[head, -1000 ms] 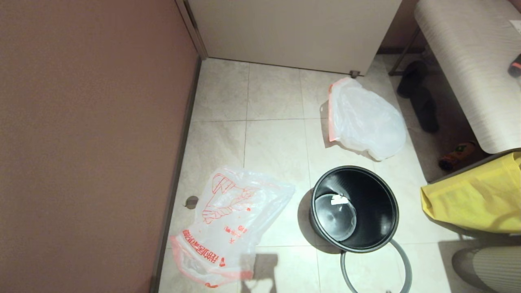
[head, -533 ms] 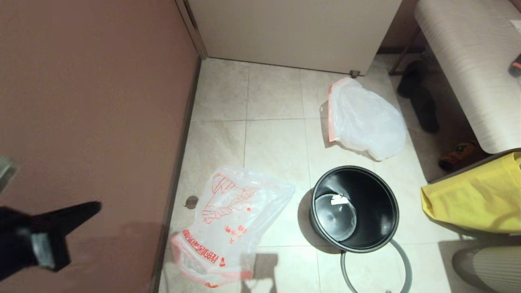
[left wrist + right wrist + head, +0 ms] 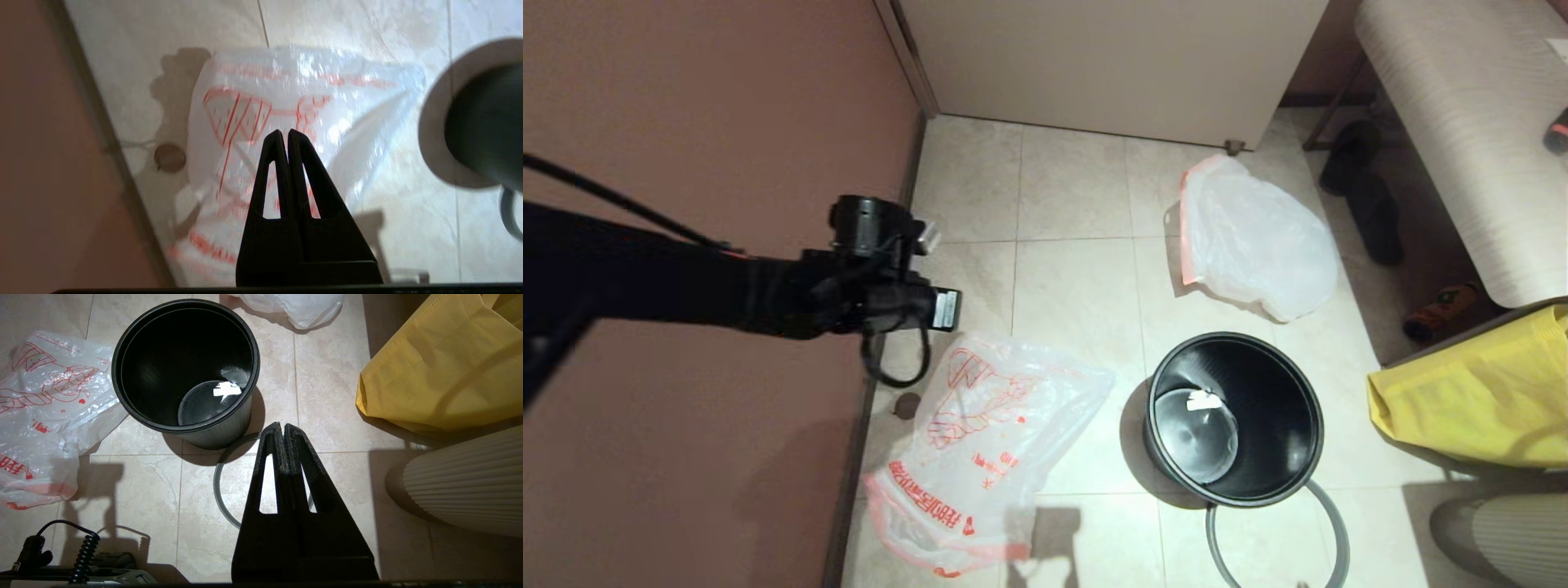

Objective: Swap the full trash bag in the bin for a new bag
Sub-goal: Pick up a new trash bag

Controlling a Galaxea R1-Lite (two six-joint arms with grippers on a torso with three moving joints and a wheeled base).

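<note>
Hovering: left gripper (image 3: 288,136) above new bag (image 3: 980,441), fingers pressed together, holding nothing. Right gripper (image 3: 282,430) same, empty, above grey hoop (image 3: 222,494). New bag flat on floor, at 9 o'clock of bin (image 3: 1233,416). Full trash bag (image 3: 1254,241) at 12 o'clock of bin, out already. Judgement: film light, limp, slippery; pinch raised wrinkle or pink hem.

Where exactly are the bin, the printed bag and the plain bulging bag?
bin (image 3: 1286,371): head view, on its inner black wall.
printed bag (image 3: 980,441): head view, on its middle, below the red drawing.
plain bulging bag (image 3: 1258,241): head view, on its swollen middle.
</note>
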